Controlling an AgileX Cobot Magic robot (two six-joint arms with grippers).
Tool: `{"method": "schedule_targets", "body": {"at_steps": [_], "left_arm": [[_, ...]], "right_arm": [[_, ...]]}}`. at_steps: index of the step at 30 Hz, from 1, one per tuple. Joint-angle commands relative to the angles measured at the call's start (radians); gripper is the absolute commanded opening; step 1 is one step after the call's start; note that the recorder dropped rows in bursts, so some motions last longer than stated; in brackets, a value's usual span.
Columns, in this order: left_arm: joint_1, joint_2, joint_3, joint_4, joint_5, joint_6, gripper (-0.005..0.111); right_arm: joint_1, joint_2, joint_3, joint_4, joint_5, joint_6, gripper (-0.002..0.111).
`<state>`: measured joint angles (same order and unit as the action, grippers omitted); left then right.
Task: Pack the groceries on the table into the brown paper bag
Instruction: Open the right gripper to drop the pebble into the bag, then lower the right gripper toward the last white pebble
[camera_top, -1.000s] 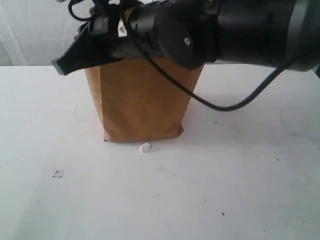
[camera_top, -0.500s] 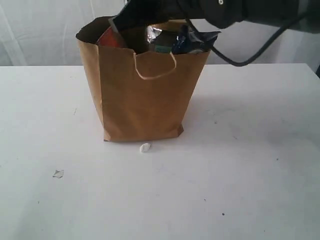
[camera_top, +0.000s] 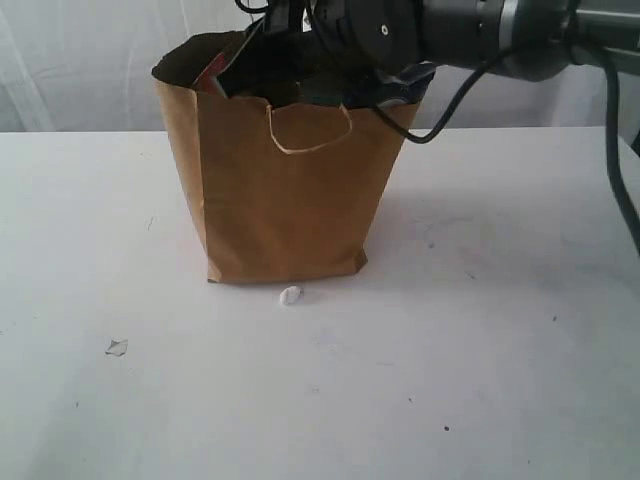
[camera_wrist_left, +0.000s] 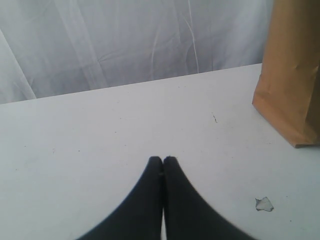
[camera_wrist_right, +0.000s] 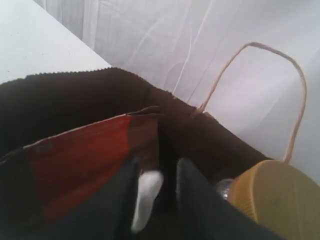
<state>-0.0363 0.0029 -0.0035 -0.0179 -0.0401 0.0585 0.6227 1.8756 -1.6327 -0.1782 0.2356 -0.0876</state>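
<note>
The brown paper bag (camera_top: 285, 200) stands upright in the middle of the table (camera_top: 480, 350), its cord handle (camera_top: 310, 135) hanging on the front. My right arm (camera_top: 400, 30) reaches into its mouth from the right. Inside, my right gripper (camera_wrist_right: 159, 167) is open, with a small white thing (camera_wrist_right: 147, 195) against one finger and a dark gap to the other. The brown pouch with the orange label (camera_wrist_right: 80, 160) leans beside it, and the gold lid of the jar (camera_wrist_right: 270, 195) shows on the other side. My left gripper (camera_wrist_left: 163, 160) hovers shut and empty over the table, away from the bag (camera_wrist_left: 292, 75).
A white crumpled scrap (camera_top: 290, 295) lies just in front of the bag's base. Another scrap (camera_top: 117, 347) lies further left, and it also shows near my left gripper (camera_wrist_left: 264, 203). A white curtain (camera_top: 80, 60) hangs behind the table.
The right arm, which blocked the bag's top a second ago, has swung back and dipped into the bag's mouth. The left gripper has not moved.
</note>
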Motion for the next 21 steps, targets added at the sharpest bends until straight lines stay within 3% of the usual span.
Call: {"method": "schedule_targets", "body": {"at_steps": [1, 10, 21], "left_arm": [[0.002, -0.003, 0.003, -0.008, -0.011, -0.001, 0.000], [0.002, -0.003, 0.003, -0.008, -0.011, -0.001, 0.000], [0.002, -0.003, 0.003, -0.008, -0.011, -0.001, 0.000]], "right_arm": [[-0.006, -0.004, -0.011, -0.002, 0.010, -0.006, 0.056], [-0.006, -0.139, 0.052, -0.002, 0.084, 0.026, 0.058], [-0.006, -0.574, 0.430, -0.067, 0.215, 0.279, 0.056]]}}
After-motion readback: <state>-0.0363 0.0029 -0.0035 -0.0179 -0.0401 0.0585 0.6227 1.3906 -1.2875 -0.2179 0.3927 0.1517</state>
